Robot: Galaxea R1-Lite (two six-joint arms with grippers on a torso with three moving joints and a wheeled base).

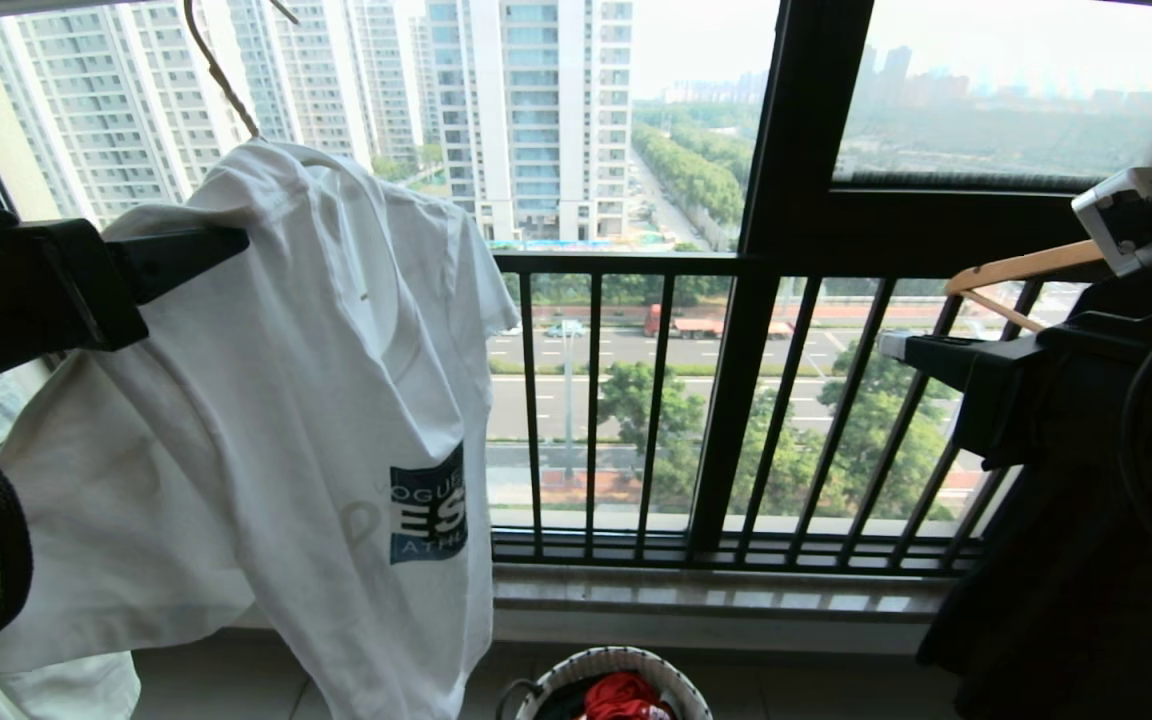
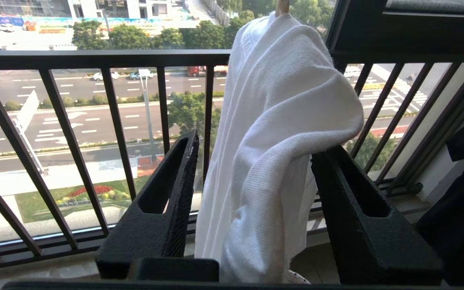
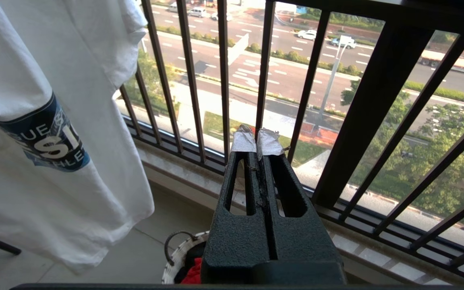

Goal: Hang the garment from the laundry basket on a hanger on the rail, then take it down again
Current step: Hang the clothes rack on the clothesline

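- White cotton T-shirt (image 1: 286,420) hangs on a thin beige wire hanger (image 1: 221,75) with a twisted neck, at the left of the head view, in front of the window; the top of the hanger runs out of frame.
- Fabric drapes in loose folds, one sleeve sticking out toward the black balcony railing (image 1: 636,400); the hem ends above the floor.
- Print on the front: dark navy block with white letters, partly folded. Readable bits: "OGUE", large "ES", "ATHL" in the head view; "UE", "SI", "HLE" in the right wrist view. Full wording can't be made out.
- Left claw (image 2: 256,161) is released: jaws stand apart with a bunched fold of the shirt between them, cloth resting against one jaw.
- Right claw (image 3: 256,141) is clenched with nothing in it, its taped tips together, held near the railing, apart from the shirt.
- Small round white-and-black woven laundry basket (image 1: 661,668) sits on the floor below, a red cloth (image 1: 621,695) inside.
- Wooden hanger (image 1: 1026,265) with a black garment (image 1: 1086,560) at the right.
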